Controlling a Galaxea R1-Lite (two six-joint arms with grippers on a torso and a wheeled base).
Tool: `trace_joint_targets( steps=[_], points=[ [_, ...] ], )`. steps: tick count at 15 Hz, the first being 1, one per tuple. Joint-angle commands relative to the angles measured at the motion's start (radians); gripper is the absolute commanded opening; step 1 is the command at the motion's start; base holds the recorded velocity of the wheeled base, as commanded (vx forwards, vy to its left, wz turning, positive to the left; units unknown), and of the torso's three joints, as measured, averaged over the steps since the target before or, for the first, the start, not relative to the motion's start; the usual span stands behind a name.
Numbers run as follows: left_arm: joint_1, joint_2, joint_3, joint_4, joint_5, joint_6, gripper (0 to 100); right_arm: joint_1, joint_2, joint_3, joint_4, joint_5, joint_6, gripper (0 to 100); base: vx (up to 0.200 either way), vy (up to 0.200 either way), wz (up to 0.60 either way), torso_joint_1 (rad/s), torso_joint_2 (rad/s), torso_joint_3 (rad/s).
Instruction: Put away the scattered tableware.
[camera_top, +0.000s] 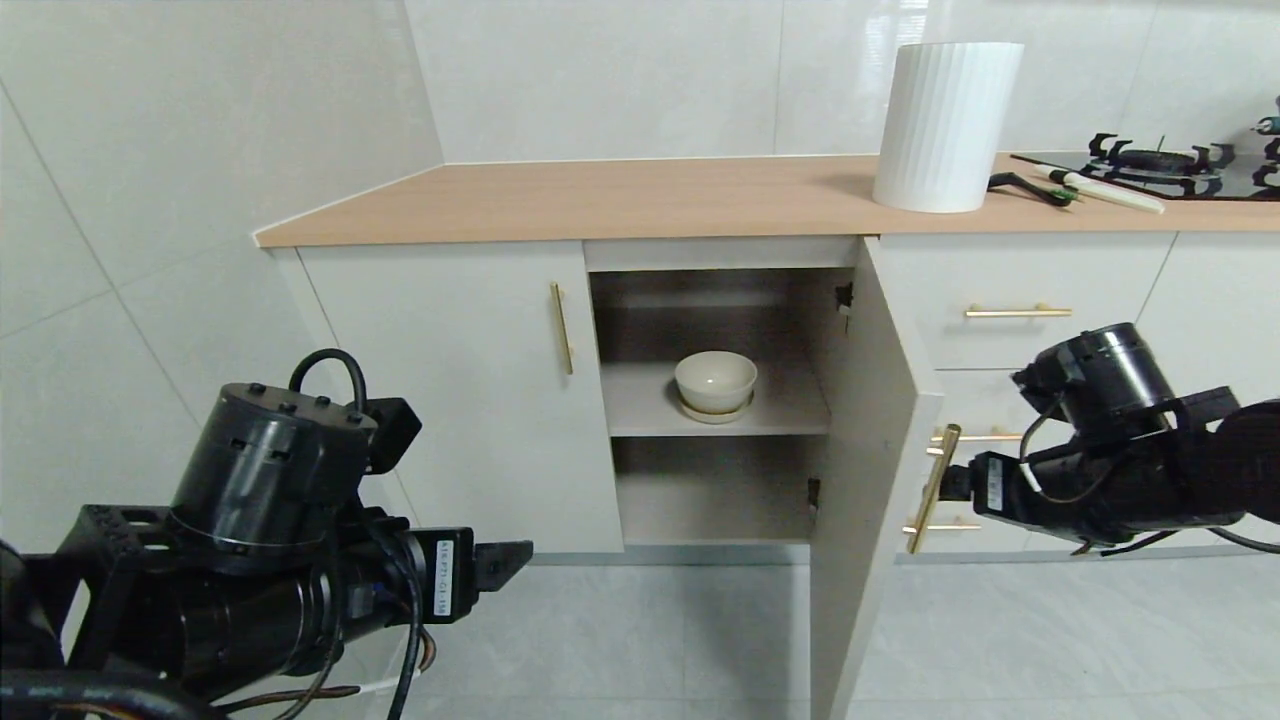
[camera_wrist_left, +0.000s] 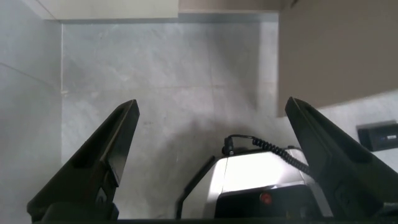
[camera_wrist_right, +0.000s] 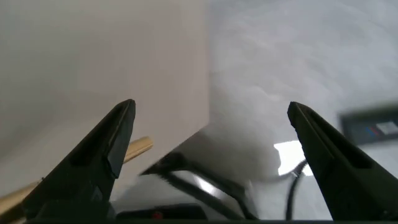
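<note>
**Bowl on the shelf, door open, both grippers empty**

Over on the left, the left gripper (camera_top: 505, 568) hangs low above the floor in front of the closed cupboard door (camera_top: 470, 390). Its fingers are spread wide with nothing between them; I'd say it is parked out of the way.

In the open compartment, the bowl (camera_top: 715, 378) sits upright on a saucer (camera_top: 716, 412) on the upper shelf (camera_top: 790, 405), so this tableware looks put away. The open door (camera_top: 880, 430) juts out into the room.

Just right of it, the right gripper (camera_top: 955, 483) is level with the door's brass handle (camera_top: 934, 487). Its fingers are also spread and grasp nothing, and the handle lies beside one finger rather than between them. Placed like that, it seems ready to swing the door shut.

Up on the counter (camera_top: 600, 200), a white ribbed canister (camera_top: 945, 125) stands near the hob (camera_top: 1160, 165).
</note>
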Motion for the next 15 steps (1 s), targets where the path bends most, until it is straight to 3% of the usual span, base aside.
trace_joint_targets(
  steps=[1,5,6,7,13,15],
  points=[
    [0.001,-0.019,-0.001,0.000,0.000,0.001,100,0.122,0.125,-0.077,-0.038,0.000,0.001,100,0.000,0.000,0.00,0.000,0.00,0.000],
    [0.003,-0.027,-0.001,0.000,0.000,0.006,100,0.182,0.252,-0.244,-0.081,0.024,-0.003,100,0.000,0.000,0.00,0.000,0.00,0.000],
    [0.003,-0.022,0.004,0.000,0.000,0.036,100,0.194,0.289,-0.302,-0.081,0.026,-0.005,100,0.000,0.000,0.00,0.000,0.00,0.000],
    [0.003,-0.021,0.006,0.001,0.000,0.038,100,0.196,0.302,-0.322,-0.081,0.024,-0.005,100,0.000,0.000,0.00,0.000,0.00,0.000],
    [0.003,-0.021,0.007,0.003,0.006,0.045,100,0.194,0.322,-0.322,-0.081,0.021,0.003,100,0.000,0.000,0.00,0.000,0.00,0.000],
    [0.003,-0.021,0.009,0.006,0.006,0.047,100,0.196,0.333,-0.322,-0.082,0.020,0.004,100,0.200,0.000,0.00,-0.002,0.00,0.000]
  ],
)
